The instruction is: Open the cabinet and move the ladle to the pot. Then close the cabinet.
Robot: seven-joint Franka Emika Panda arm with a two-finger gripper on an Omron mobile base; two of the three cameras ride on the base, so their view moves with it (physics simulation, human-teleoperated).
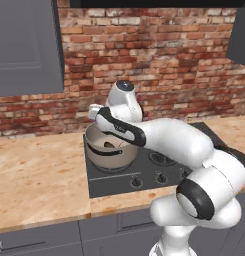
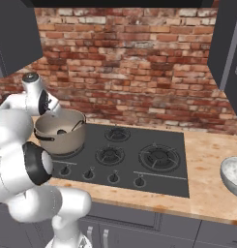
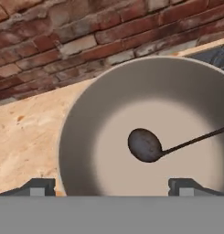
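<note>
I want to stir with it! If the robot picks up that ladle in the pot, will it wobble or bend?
Probably no bending: the ladle looks like stiff dark metal. It may swing, since its round bowl seems heavier than its thin handle. That smooth handle could slip between the open gripper's small fingers. It leans against the pot wall, so a nudge might slide it.

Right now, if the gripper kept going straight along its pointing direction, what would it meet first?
Probably the pot: the open gripper points into it, toward its bare floor just beside the ladle bowl. Depth is unclear.

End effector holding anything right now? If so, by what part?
Nothing held. The end effector is open above the pot, fingertips wide apart; the ladle lies free inside the pot, bowl on the bottom.
</note>
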